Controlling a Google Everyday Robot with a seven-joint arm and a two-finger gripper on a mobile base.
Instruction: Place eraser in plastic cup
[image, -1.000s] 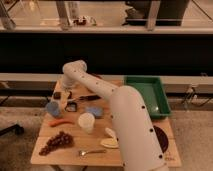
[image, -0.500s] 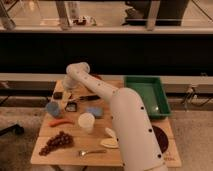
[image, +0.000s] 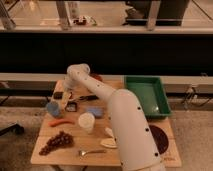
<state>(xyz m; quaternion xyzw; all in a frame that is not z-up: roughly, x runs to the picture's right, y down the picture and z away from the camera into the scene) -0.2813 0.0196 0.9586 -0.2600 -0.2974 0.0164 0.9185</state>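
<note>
Camera view shows my white arm (image: 117, 107) reaching across the wooden bench (image: 65, 157) toward its far left corner, where my jaws hang low just behind the light-blue plastic cup (image: 53, 108). Whether they are open or hold anything, I cannot tell. That cup stands upright near the left edge, left of the taller cream-white cup (image: 86, 121), with an orange carrot (image: 61, 122) just in front.

White robot arm (image: 125, 125); its pale gripper (image: 67, 98) over the table's back-left, near small light-blue plastic cup (image: 53, 109). Cream-white cup (image: 86, 121). Green rectangular tray (image: 146, 95). Orange carrot (image: 61, 122). Dark purple grape bunch (image: 56, 142). Plain tan wooden table (image: 45, 156).
</note>
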